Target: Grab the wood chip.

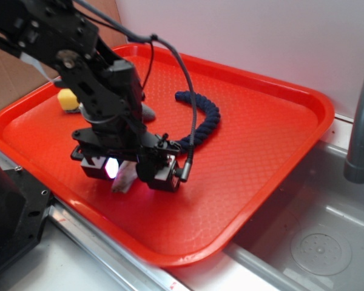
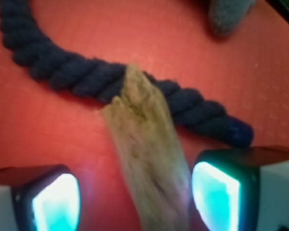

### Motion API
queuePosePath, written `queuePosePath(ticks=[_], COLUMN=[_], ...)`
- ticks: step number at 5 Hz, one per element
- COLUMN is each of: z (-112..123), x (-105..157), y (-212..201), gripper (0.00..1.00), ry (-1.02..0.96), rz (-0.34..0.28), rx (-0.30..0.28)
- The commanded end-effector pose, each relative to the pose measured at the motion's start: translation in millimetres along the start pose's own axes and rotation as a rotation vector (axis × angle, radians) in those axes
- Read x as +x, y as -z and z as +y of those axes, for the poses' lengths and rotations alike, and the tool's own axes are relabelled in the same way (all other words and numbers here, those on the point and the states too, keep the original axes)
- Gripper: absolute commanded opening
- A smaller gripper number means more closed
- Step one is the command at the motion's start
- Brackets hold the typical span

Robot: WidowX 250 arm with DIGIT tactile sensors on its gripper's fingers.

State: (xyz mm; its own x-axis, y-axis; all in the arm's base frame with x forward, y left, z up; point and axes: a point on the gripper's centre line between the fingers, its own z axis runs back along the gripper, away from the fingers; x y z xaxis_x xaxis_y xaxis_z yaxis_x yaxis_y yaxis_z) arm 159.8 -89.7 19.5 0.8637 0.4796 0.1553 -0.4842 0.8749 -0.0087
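A red tray [image 1: 261, 151] is sitting on a steel sink counter [image 1: 327, 242], its far-left corner hidden behind the black arm [image 1: 79, 54] that is reaching down over it. A navy rope [image 1: 209, 118] is curling across the tray's middle, its near end disappearing behind the gripper [image 1: 128, 170] in the exterior view; in the wrist view one end is running off the top-left edge. A yellow object [image 1: 67, 99] is peeking out behind the arm, mostly blocked, and a grey lump [image 2: 226, 17] is sitting blurred at the wrist view's top. The gripper is standing partly open, its lit pads [image 2: 214, 197] flanking the chip [image 2: 147, 149] without clearly pressing it; the right pad is just beside it, the left well apart. The chip is lying flat on the tray, tan, rough-grained, its jagged far tip overlapping the rope, its near end cut off by the frame.
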Motion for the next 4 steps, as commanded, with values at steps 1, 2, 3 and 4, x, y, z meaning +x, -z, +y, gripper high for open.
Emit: queuePosePath(ticks=[1,2,3,4], z=[1,2,6,14], x=[12,17,35,63], y=[8,-1,-36,-75], gripper=[0.00,0.00,0.00,0.00], ry=[-0.094,-0.101,-0.043,-0.004], rz=[0.033,0.046,0.060,0.074], rx=[0.026,0.033,-0.002,-0.062])
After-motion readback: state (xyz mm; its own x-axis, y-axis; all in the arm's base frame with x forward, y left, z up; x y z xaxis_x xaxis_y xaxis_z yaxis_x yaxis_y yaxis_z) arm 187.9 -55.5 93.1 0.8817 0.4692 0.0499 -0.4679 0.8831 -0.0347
